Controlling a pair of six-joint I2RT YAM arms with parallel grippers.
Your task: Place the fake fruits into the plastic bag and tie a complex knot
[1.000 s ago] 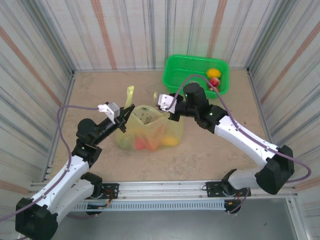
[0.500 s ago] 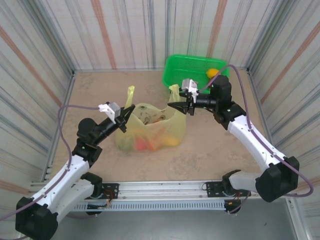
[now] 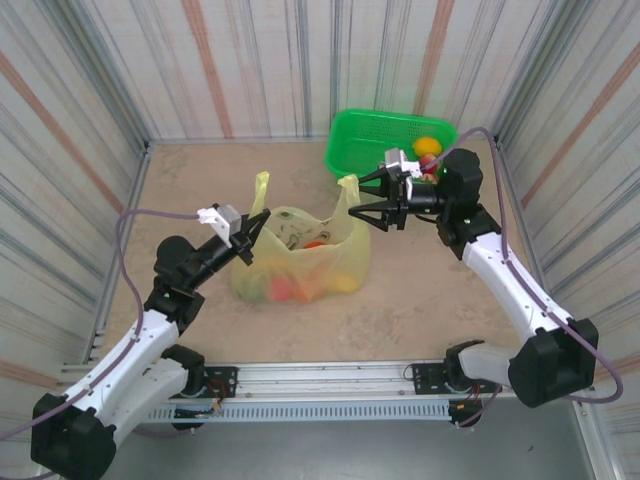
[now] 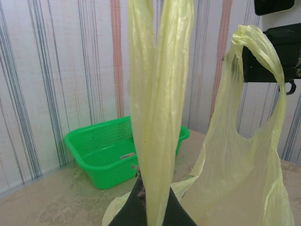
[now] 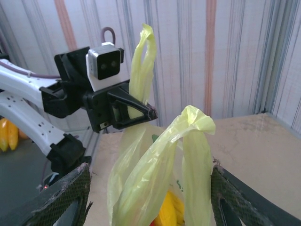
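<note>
The left gripper (image 3: 258,226) is clamped on the left handle (image 3: 260,186) of the plastic bag (image 3: 350,256). The bag sags just below it, thin, crinkly and light, weighted by glossy fake fruits (image 3: 303,286). The right gripper (image 3: 357,197) gapes, with the limp right handle (image 3: 347,185) just ahead of it, likely the place to grip. Behind sits a rigid mesh basket (image 3: 350,150).

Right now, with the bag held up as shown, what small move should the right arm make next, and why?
Probably close the right gripper on the bag handle. Its fingers are open either side of that handle, not gripping; fake fruits lie in the basket; the left gripper is shut on the other handle, holding the plastic bag up.
</note>
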